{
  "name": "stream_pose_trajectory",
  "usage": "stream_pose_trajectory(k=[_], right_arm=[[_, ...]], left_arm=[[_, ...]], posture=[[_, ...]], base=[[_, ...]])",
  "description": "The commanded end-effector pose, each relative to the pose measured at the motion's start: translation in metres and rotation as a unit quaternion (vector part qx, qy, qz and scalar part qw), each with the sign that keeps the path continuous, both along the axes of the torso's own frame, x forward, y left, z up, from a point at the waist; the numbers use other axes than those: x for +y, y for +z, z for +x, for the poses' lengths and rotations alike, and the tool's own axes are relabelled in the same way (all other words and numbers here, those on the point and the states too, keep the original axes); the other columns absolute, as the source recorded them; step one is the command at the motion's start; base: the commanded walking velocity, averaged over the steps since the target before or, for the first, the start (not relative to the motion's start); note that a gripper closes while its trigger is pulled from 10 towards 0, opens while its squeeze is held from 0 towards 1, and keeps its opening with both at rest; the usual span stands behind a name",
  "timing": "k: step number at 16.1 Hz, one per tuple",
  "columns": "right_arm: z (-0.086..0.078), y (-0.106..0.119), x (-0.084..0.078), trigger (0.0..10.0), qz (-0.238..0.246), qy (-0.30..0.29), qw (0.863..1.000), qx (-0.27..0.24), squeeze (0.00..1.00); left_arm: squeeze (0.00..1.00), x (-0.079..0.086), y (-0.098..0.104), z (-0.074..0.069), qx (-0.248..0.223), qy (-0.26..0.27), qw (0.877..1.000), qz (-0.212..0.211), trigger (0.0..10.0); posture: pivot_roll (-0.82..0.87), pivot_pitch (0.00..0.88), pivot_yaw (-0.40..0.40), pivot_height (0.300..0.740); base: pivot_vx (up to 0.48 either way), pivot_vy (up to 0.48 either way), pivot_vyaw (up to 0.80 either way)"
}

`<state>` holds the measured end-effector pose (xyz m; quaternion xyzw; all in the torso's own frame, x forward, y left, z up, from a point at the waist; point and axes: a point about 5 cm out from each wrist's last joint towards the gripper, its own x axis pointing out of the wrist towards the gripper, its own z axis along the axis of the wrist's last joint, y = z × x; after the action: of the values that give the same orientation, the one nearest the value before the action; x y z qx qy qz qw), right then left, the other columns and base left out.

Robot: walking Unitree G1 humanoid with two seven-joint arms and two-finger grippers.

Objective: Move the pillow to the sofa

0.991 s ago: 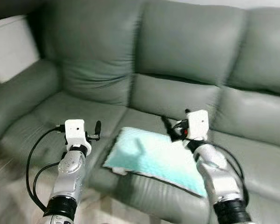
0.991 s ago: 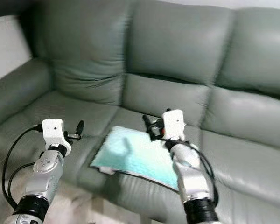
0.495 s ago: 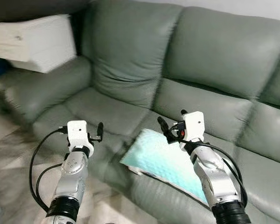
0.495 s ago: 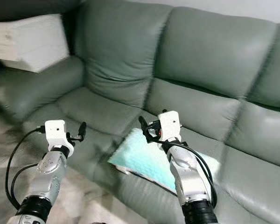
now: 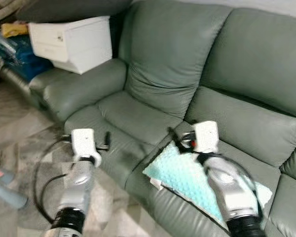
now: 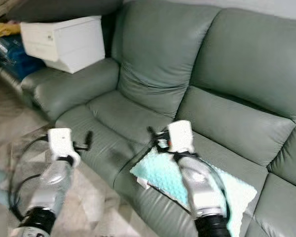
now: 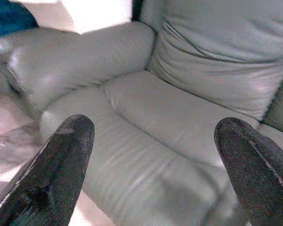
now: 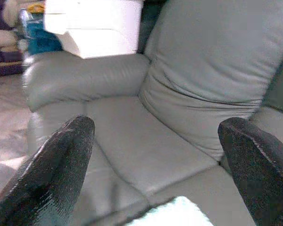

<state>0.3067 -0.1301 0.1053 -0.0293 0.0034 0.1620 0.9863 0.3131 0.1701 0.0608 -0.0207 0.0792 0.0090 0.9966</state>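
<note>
A light mint pillow (image 5: 187, 178) lies flat on the seat of the grey-green leather sofa (image 5: 153, 116), near the seat's front edge. One corner of the pillow (image 8: 177, 209) appears in the right wrist view. My right gripper (image 5: 175, 137) hovers above the pillow's far-left corner, open, with nothing between its fingers (image 8: 61, 165). My left gripper (image 5: 106, 140) is held out over the sofa's front edge, left of the pillow. It is open too, its fingers (image 7: 61, 160) wide apart and holding nothing.
A white box (image 5: 71, 42) rests on the sofa's left armrest (image 5: 84, 89). Blue and yellow clutter (image 5: 12, 49) sits beyond it at far left. Pale marble floor (image 5: 19, 143) lies to my left, with a pink and grey-blue object (image 5: 2, 185) at the picture's edge.
The whole picture has swung, so the sofa and pillow now sit further right and the white box and floor have come into view. Both arms keep the same raised, open pose.
</note>
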Motion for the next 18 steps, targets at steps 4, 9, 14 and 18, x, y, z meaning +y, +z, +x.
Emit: stream_pose_trajectory(k=[4, 9, 14, 18], right_arm=[[0.0009, 0.0081, 0.0072, 10.0, 0.01, 0.011, 1.0, -0.011, 0.0], [0.0011, 0.0084, 0.0063, 10.0, 0.008, 0.013, 1.0, -0.011, 0.0], [0.0015, 0.0092, 0.0054, 10.0, 0.007, 0.015, 1.0, -0.011, 0.0], [0.0015, 0.0098, 0.0047, 10.0, 0.009, 0.015, 1.0, -0.012, 0.0]], left_arm=[[0.0, 0.0086, 0.0005, 0.0007, 0.005, 0.013, 1.0, 0.01, 10.0], [0.0, 0.0081, 0.0005, 0.0021, 0.005, 0.014, 1.0, 0.013, 10.0], [0.0, 0.0066, -0.0005, 0.0031, 0.005, 0.013, 1.0, 0.017, 10.0], [0.0, 0.0042, -0.0008, 0.0025, 0.004, 0.014, 1.0, 0.021, 10.0]], posture=[[-0.16, 0.0, 0.034, 0.74], [-0.16, 0.0, 0.033, 0.74], [-0.16, 0.0, 0.031, 0.74], [-0.16, 0.0, 0.029, 0.74]], base=[[0.0, 0.313, 0.0], [0.0, 0.48, 0.0], [0.0, 0.48, 0.0], [0.0, 0.48, 0.0]])
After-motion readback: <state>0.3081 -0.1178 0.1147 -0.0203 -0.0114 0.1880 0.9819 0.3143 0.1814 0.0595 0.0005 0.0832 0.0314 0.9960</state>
